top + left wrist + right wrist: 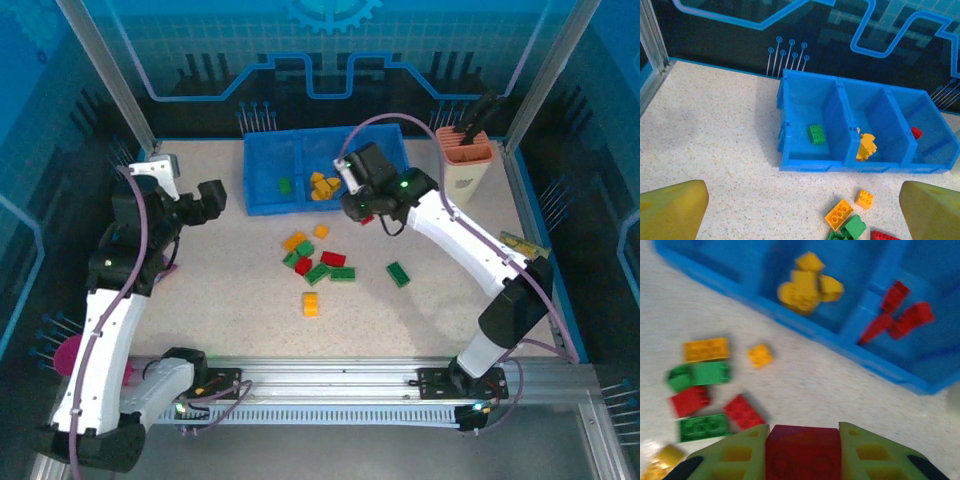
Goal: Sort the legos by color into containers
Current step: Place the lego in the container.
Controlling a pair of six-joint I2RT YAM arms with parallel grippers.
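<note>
The blue three-compartment tray (pixel 262 175) stands at the back of the table. In the left wrist view its left compartment holds one green lego (pixel 816 134), the middle several yellow ones (pixel 866 146), and the right a red one (pixel 916 132). Loose red, green and yellow legos (pixel 315 262) lie mid-table, with a green one (pixel 398 274) and a yellow one (pixel 311 304) apart from them. My right gripper (pixel 802 440) is shut on a red lego (pixel 802 452), in the air just in front of the tray (pixel 880 367). Left of the tray, my left gripper (pixel 802 215) hangs open with nothing between its fingers.
A cream holder with an orange top (pixel 463 160) stands right of the tray. A snack packet (pixel 525 243) lies by the right wall. Metal posts and blue walls close in the table, and a rail (pixel 340 375) runs along the near edge.
</note>
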